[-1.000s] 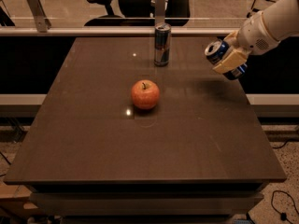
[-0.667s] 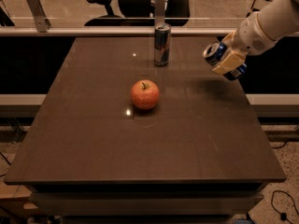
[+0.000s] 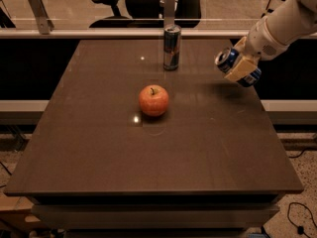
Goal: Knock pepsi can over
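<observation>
The pepsi can point(image 3: 227, 59) is dark blue with a silver top. It is tilted on its side, lifted off the table near the right edge, with its top facing left. My gripper point(image 3: 239, 69) comes in from the upper right on a white arm and is shut on the can. A beige finger point(image 3: 237, 71) lies across the can's body. The can's shadow falls on the table just below it.
A taller slim silver-blue-red can point(image 3: 171, 47) stands upright at the back middle of the dark table point(image 3: 99, 148). A red apple point(image 3: 153, 100) sits near the table's centre. A rail and office chairs stand behind the table.
The gripper with the tilted pepsi can has shifted slightly left and down. The slim can and the apple have not moved.
</observation>
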